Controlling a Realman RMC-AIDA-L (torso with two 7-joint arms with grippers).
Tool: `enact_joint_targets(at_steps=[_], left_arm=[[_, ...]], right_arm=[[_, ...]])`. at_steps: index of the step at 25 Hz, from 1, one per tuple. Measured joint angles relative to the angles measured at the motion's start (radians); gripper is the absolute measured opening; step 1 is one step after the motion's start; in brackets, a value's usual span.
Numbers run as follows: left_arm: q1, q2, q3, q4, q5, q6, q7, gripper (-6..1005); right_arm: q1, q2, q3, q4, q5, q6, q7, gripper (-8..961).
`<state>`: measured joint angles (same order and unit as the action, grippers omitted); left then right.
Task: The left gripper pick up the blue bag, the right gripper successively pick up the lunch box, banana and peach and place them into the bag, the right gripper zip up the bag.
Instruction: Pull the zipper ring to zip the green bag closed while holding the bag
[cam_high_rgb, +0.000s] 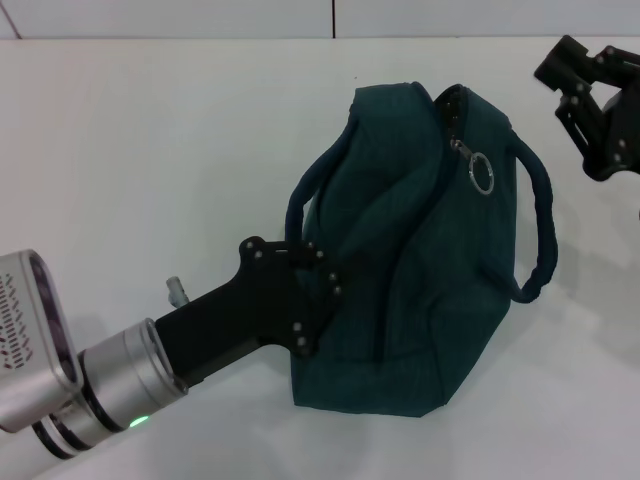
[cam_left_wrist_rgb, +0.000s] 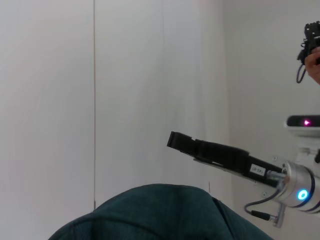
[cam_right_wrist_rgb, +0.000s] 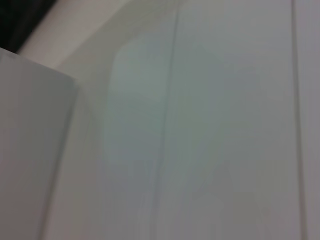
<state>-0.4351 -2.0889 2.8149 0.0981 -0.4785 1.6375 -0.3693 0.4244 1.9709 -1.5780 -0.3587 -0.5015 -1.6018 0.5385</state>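
Observation:
The blue bag (cam_high_rgb: 420, 270) lies on the white table in the middle of the head view, with its zipper's ring pull (cam_high_rgb: 484, 172) near the top and a small gap at the top end. My left gripper (cam_high_rgb: 305, 295) is shut on the bag's left side, by one handle. My right gripper (cam_high_rgb: 588, 60) hovers shut and empty at the far right, apart from the bag. The left wrist view shows the bag's top (cam_left_wrist_rgb: 160, 215) and the right gripper (cam_left_wrist_rgb: 172, 140) beyond it. The lunch box, banana and peach are out of view.
The white table (cam_high_rgb: 150, 150) reaches a wall at the back. The bag's right handle (cam_high_rgb: 540, 230) loops out toward the right gripper. A device with a pink light (cam_left_wrist_rgb: 305, 121) is mounted on the right arm. The right wrist view shows only white surfaces.

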Motion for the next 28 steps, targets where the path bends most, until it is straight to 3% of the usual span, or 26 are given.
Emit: enact_joint_targets(at_steps=[7,10,13,19,28], left_arm=[[-0.028,0.000,0.000,0.000,0.000,-0.003,0.001,47],[-0.035,-0.001,0.000,0.000,0.000,-0.005,0.001,47],[-0.037,-0.002,0.000,0.000,0.000,-0.006,0.001,47],[-0.039,-0.002,0.000,0.000,0.000,-0.007,0.001,47],[-0.034,-0.002,0.000,0.000,0.003,-0.007,0.004,47]], right_arm=[[0.025,-0.107,0.002,-0.054,-0.201,0.009,0.285,126],[0.030,-0.127,0.003,-0.055,-0.237,0.011,0.327,244],[0.032,-0.134,0.003,-0.055,-0.249,0.034,0.344,389],[0.076,-0.137,0.004,-0.056,-0.337,0.110,0.446,586],[0.122,-0.129,0.004,-0.057,-0.478,0.095,0.496,581]])
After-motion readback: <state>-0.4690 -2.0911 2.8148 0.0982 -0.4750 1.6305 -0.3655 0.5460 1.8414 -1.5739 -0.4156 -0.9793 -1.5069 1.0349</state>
